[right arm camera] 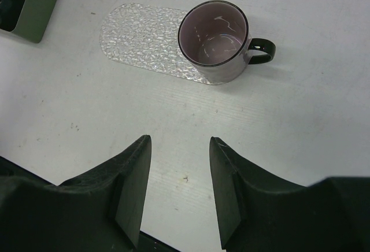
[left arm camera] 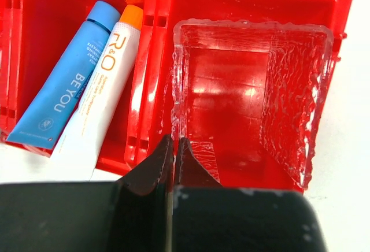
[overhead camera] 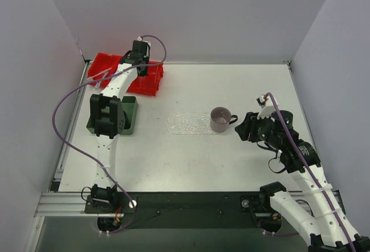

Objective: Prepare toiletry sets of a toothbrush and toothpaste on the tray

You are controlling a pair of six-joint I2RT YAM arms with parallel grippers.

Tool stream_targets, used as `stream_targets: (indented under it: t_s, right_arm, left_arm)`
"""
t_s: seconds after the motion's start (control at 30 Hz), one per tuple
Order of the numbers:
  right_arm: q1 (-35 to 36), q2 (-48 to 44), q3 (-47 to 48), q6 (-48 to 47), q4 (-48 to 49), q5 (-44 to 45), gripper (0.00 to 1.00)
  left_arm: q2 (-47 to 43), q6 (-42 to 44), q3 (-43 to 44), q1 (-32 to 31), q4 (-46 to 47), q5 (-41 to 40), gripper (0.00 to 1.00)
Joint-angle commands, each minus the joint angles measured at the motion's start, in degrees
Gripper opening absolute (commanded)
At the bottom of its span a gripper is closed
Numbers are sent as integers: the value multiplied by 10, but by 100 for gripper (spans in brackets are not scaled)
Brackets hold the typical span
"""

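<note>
The blue toothpaste and the white toothpaste with an orange cap lie side by side in a compartment of the red bin. My left gripper is shut over the bin, its tips at the left wall of a clear square container in the neighbouring compartment. It pinches that wall. No toothbrush shows clearly. The clear oval tray lies mid-table and also shows in the right wrist view. My right gripper is open and empty, to the right of the tray.
A purple mug stands on the tray's right end, handle to the right; it also shows in the right wrist view. A dark green square tray sits under the left arm, left of the clear tray. Grey walls enclose the table.
</note>
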Motion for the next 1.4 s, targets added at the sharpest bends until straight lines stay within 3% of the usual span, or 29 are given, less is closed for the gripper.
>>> stream_targets:
  t_s: [0.0,0.43,0.8,0.93,1.17,1.37]
  right_arm:
    - [4,-3,11,0,-5,-12,40]
    - [4,-28,41,74,-7,-1,43]
    - [26,-3,19,230,120,12,46]
    - [82,32,48,246,129,68,46]
    - [175,116,103,269,179,124,46]
    - [252,190,139,279,246,160,47]
  left_arm:
    - [-74,30,-36,-9,35,-48,0]
    - [-251,63,-200,-54,159,-129,0]
    - [-456,44,-384,-163,196,-173,0]
    - [-532,-10,-455,-182,194,-125,0]
    - [-650,-66,-582,-188,251,39,0]
    - [-662,-105,-639,-185,284,125,0]
